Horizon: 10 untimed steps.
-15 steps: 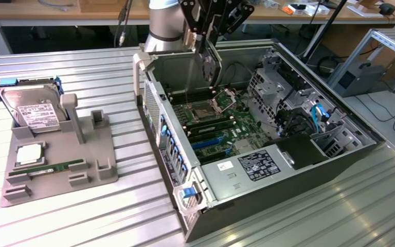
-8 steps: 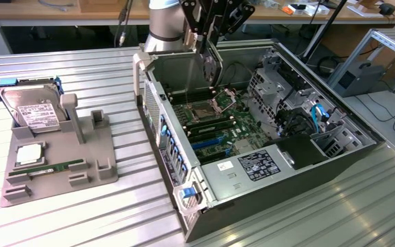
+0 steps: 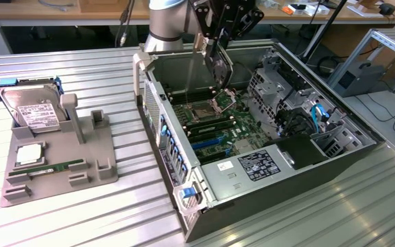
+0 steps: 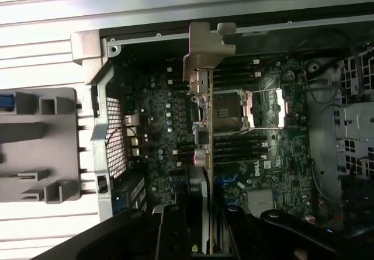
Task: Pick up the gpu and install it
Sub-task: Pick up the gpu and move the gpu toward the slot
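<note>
1. Overhead, in the upper middle of the exterior view, the gripper (image 3: 219,40) is clenched on the gpu (image 3: 222,69), its fingers pinching the top edge of the card.
2. The gpu hangs upright, dark face showing, with its silver bracket (image 3: 197,62) running down the edge towards the exterior view's left.
3. The card hangs over the rear of the open computer case (image 3: 280,203), which fills the centre and right of the frame. Its lower end is seen above the CPU socket (image 3: 205,109) on the motherboard (image 3: 242,121).
4. The gpu is apart from the blue slots (image 3: 208,142) nearer the frame's middle and is not seated in any of them.
5. In the wrist view the gpu (image 4: 200,137) appears edge-on between the dark fingers (image 4: 172,234) of the gripper (image 4: 201,239), and its bracket (image 4: 205,44) is at the far end, over the case's rim.
6. At the exterior view's left, a grey tray (image 3: 60,177) lies on the ribbed metal table (image 3: 81,67). It holds a hard drive (image 3: 36,110) with a white label, a processor chip (image 3: 29,154) and a green memory stick (image 3: 47,169).
</note>
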Each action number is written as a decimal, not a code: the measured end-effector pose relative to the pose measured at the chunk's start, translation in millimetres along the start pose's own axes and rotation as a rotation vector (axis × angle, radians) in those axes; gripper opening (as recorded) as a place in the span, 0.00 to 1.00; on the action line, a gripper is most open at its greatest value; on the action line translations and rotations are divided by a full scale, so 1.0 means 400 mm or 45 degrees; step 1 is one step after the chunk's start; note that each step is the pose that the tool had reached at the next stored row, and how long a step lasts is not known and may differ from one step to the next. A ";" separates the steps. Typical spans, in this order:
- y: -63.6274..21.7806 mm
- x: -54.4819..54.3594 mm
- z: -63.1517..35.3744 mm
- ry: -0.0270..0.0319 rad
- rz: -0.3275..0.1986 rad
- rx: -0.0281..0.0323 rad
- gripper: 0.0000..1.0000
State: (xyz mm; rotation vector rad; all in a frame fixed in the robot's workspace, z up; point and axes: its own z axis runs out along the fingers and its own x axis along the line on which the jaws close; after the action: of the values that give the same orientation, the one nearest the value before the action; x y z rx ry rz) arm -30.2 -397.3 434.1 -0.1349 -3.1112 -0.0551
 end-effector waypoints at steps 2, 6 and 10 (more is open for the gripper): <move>0.000 -0.005 0.012 0.0009 -0.001 -0.0001 0.27; -0.006 -0.010 0.040 0.0030 -0.007 0.0003 0.27; -0.010 -0.023 0.061 0.0052 -0.015 0.0007 0.27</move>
State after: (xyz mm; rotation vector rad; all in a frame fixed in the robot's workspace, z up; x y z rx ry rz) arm -21.9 -401.3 409.5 -0.1157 -3.1081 -0.0548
